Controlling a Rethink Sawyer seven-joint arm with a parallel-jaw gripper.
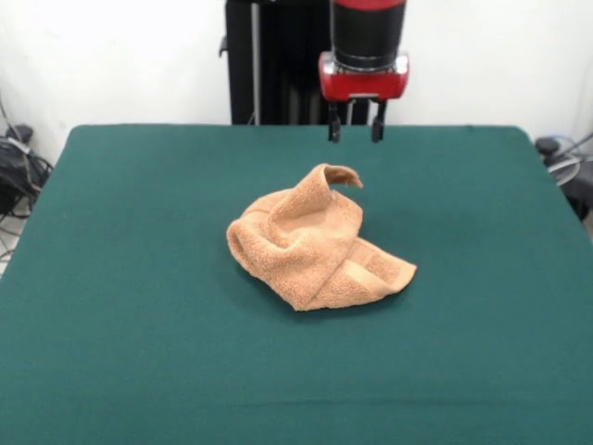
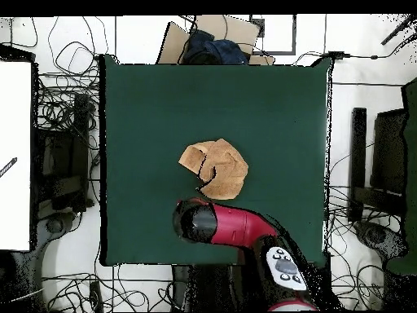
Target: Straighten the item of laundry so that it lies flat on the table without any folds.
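Note:
The peach-orange towel point(image 1: 310, 248) lies crumpled in a heap near the middle of the dark green table point(image 1: 120, 278), with one corner curled upward at its far side. It also shows in the overhead view point(image 2: 215, 168), folded over itself. My gripper point(image 1: 354, 132) hangs above the table just behind the towel's raised corner, apart from it. Its two dark fingers point(image 1: 334, 128) stand apart and hold nothing. In the overhead view the red and black arm point(image 2: 220, 224) covers the gripper.
Cables and dark equipment point(image 1: 18, 167) lie off the table's left edge, and more cables point(image 1: 565, 158) off its right. The black pedestal point(image 1: 269, 65) stands behind the table. In the overhead view a cardboard box with dark cloth point(image 2: 213, 42) sits beyond the far edge.

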